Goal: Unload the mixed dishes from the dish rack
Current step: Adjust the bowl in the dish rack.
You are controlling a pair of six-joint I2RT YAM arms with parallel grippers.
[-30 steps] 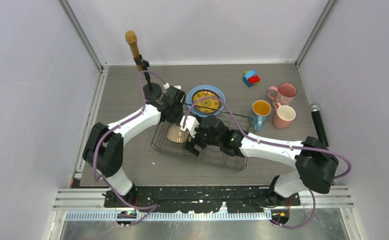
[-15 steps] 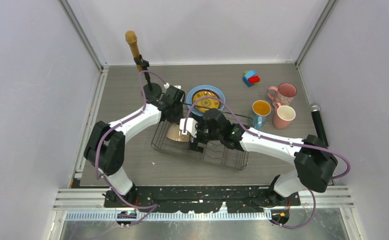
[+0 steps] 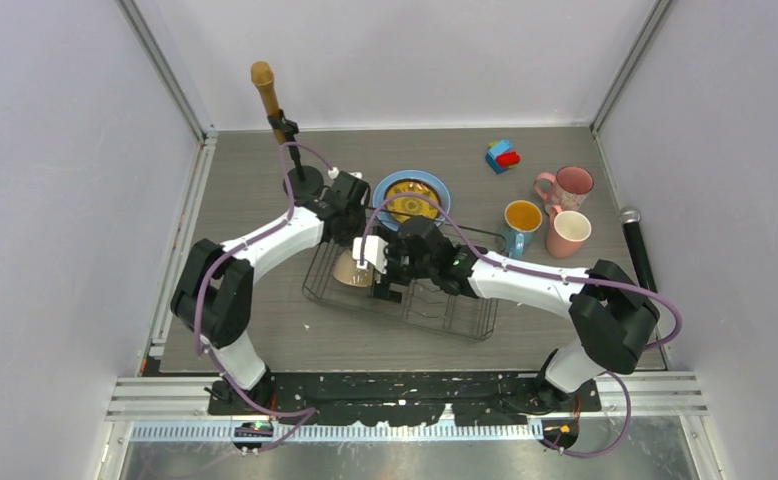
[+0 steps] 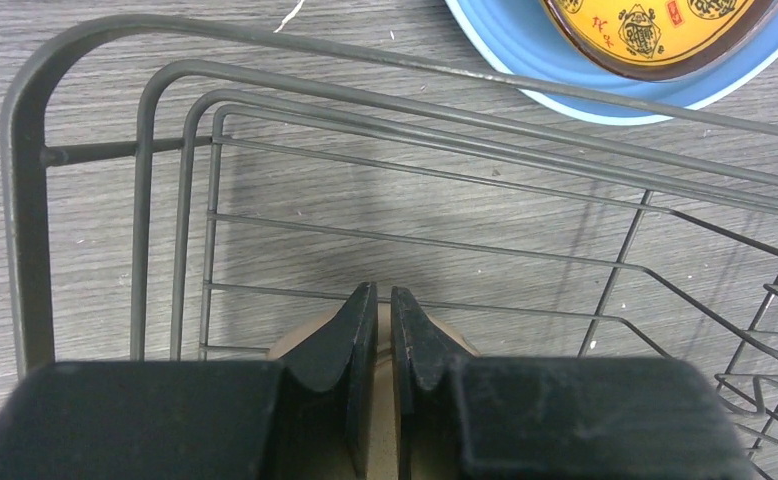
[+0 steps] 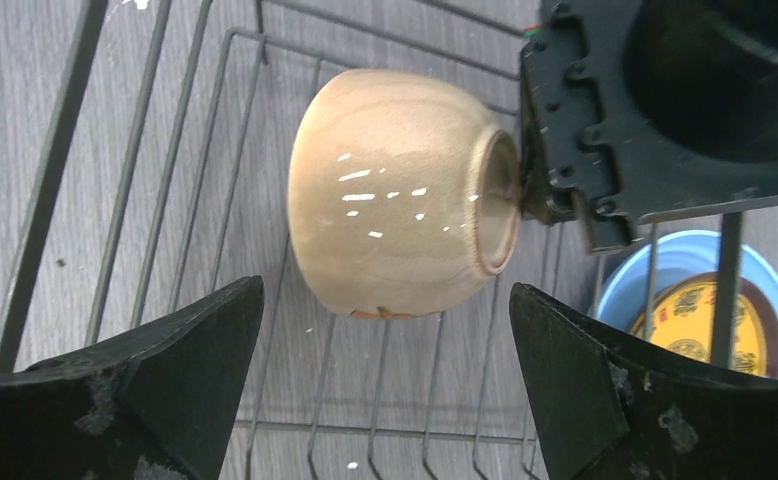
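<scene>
One grey wood-grain tbl [image 3: 445, 150], pale walls [image 3: 415, 60]; L jaws clamp beige bowl [image 5: 395, 190], R jaws wide apart.

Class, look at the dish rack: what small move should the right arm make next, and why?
Probably ease the right gripper forward until its wide-open fingers flank the beige bowl. The bowl lies on its side in the dish rack, just ahead of those fingers, its foot by the shut left gripper.

Overhead camera looks down on rectangular dark wire dish rack [image 3: 443, 312]; both wrist cameras view its left end close-up.
</scene>
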